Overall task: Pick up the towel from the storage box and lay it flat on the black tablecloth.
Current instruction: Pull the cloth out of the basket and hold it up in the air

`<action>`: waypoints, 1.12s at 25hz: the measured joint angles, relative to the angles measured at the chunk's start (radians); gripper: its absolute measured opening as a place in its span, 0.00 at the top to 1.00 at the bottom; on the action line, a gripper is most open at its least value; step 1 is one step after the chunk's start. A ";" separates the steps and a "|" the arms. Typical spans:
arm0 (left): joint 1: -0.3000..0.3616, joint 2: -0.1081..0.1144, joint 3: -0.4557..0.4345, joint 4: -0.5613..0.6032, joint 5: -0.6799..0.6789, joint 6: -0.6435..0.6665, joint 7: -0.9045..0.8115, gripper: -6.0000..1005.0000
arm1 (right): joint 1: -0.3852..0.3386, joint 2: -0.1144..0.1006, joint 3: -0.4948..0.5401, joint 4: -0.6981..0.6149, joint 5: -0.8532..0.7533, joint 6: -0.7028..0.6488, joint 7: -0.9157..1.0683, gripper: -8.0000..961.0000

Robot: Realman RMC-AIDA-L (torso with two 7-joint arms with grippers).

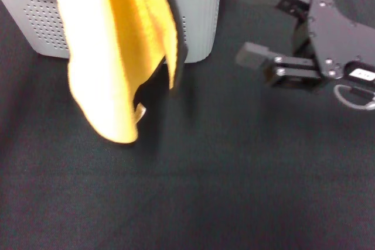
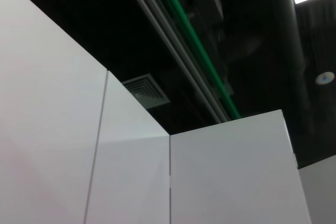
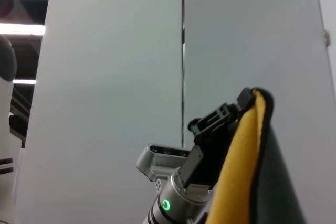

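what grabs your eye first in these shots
The yellow towel hangs in mid-air before the grey box, its lower end just above the black tablecloth. In the right wrist view the left gripper grips its top edge. The right gripper hovers open over the cloth, beside the box.

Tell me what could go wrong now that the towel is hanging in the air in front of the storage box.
1. The towel hangs folded on itself, so lowered as is it would likely land doubled on the black tablecloth, not flat.
2. It dangles right in front of the storage box and could brush its wall.
3. The left gripper pinches only the top edge, so a quick swing might pull the cloth free. The right gripper is open beside the box, not helping.
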 joint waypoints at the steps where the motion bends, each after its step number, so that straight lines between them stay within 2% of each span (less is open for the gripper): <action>1: -0.002 0.000 0.013 -0.005 -0.007 0.000 0.010 0.98 | 0.002 0.000 -0.034 -0.003 0.028 0.013 -0.007 0.14; 5: 0.004 -0.001 0.079 -0.009 -0.053 0.000 0.052 0.98 | 0.006 0.000 -0.116 -0.007 0.102 0.076 -0.016 0.14; 9: 0.024 -0.002 0.147 -0.009 -0.121 -0.001 0.123 0.98 | 0.004 0.000 -0.153 -0.007 0.162 0.161 -0.020 0.15; 13: 0.032 -0.002 0.172 -0.009 -0.154 -0.001 0.147 0.98 | 0.003 0.000 -0.165 0.001 0.203 0.218 -0.029 0.15; 22: 0.039 -0.003 0.190 -0.015 -0.159 -0.010 0.205 0.98 | 0.006 0.000 -0.265 -0.024 0.273 0.172 -0.028 0.17; 28: 0.034 -0.004 0.191 -0.037 -0.159 -0.012 0.228 0.98 | -0.002 0.000 -0.293 -0.036 0.295 0.111 -0.028 0.18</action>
